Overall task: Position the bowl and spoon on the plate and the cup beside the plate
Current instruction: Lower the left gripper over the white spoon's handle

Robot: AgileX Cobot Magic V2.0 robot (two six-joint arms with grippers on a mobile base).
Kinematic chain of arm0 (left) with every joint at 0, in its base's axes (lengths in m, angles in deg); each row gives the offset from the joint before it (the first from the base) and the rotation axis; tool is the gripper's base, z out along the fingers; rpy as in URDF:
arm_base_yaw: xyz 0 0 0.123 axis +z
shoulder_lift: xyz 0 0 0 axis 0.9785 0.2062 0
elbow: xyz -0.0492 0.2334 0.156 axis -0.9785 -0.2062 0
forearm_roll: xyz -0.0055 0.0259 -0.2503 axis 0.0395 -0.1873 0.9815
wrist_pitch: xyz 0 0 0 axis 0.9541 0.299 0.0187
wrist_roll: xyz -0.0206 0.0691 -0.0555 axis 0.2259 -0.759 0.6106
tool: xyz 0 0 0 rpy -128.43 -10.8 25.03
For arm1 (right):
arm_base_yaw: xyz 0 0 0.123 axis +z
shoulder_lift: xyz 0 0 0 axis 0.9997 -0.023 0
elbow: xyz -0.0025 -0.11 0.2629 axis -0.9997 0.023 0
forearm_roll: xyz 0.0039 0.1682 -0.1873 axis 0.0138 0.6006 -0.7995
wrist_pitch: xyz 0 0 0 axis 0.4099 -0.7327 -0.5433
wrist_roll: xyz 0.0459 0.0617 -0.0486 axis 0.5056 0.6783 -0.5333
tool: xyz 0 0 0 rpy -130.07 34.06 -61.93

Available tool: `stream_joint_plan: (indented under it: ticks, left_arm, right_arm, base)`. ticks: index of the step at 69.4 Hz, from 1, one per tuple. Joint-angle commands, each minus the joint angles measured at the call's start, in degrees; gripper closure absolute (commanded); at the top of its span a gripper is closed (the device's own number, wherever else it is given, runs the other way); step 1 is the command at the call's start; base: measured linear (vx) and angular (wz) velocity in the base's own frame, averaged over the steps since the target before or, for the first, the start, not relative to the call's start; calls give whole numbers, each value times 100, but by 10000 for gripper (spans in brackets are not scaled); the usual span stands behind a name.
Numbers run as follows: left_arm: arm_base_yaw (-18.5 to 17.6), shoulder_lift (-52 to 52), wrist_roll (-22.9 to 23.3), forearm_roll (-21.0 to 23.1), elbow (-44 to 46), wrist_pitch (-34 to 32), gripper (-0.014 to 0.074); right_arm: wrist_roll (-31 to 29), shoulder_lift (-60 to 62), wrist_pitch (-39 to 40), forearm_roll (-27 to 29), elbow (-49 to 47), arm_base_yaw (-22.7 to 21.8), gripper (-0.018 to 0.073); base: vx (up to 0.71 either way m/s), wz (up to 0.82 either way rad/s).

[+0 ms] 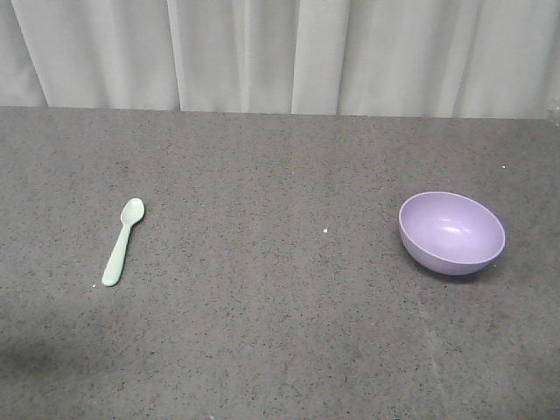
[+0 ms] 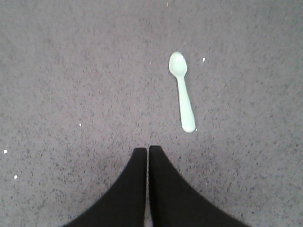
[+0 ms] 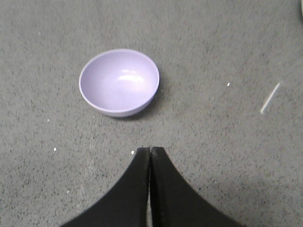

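Left gripper [image 2: 147,149] and right gripper [image 3: 150,150] hover pinched closed, empty, above flat mint plastic spoon [image 2: 182,90] and glossy round lavender bowl [image 3: 119,81].

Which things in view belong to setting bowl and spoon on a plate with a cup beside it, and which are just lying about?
Belong to the job: lavender bowl; mint-green spoon. No plate or cup is in view.
Just there: grey speckled table; pale curtain; white specks.
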Motion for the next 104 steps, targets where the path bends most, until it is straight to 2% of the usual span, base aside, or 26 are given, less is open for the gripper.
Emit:
stream_joint_plan:
  ticks: [1, 9, 29, 38, 49, 63, 71, 75, 82, 91, 104]
  left_arm:
    - [-1, 273, 56, 46, 234, -24, 603]
    - [-1, 424, 56, 46, 236, -37, 603]
    - [-1, 437, 56, 46, 236, -112, 599]
    - [-1, 437, 56, 46, 236, -102, 569]
    - [-1, 437, 56, 46, 236, -71, 449]
    - [-1, 437, 56, 41, 236, -76, 167]
    - [-1, 437, 56, 41, 236, -76, 6]
    - [-1, 437, 49, 41, 236, -76, -42]
    - [-1, 437, -29, 41, 236, -66, -74]
    - [-1, 468, -66, 75, 236, -154, -60]
    - [-28, 840, -86, 393, 242, -571, -35]
  right_arm:
    - [-64, -208, 193, 110, -193, -27, 570]
    - [-64, -301, 205, 254, -193, -27, 570]
    - [-76, -325, 246, 208, -193, -27, 559]
    - [-76, -325, 246, 208, -193, -27, 496]
    - [-76, -325, 246, 208, -193, -27, 337]
    - [-76, -325, 252, 208, -193, -27, 90]
    - [-76, -325, 252, 208, -193, -27, 4]
    - [-76, -325, 252, 208, -193, -27, -16]
    - [-76, -325, 252, 208, -193, -27, -22]
    - [-76, -325, 252, 208, -193, -27, -21]
    - [-76, -325, 277, 213, -193, -27, -21]
  base:
    - [0, 0]
    - [0, 0]
    - [0, 0]
    - [0, 0]
    - [0, 0]
    - [0, 0]
    - [0, 0]
    - [0, 0]
    - [0, 0]
    - [0, 0]
    - [0, 0]
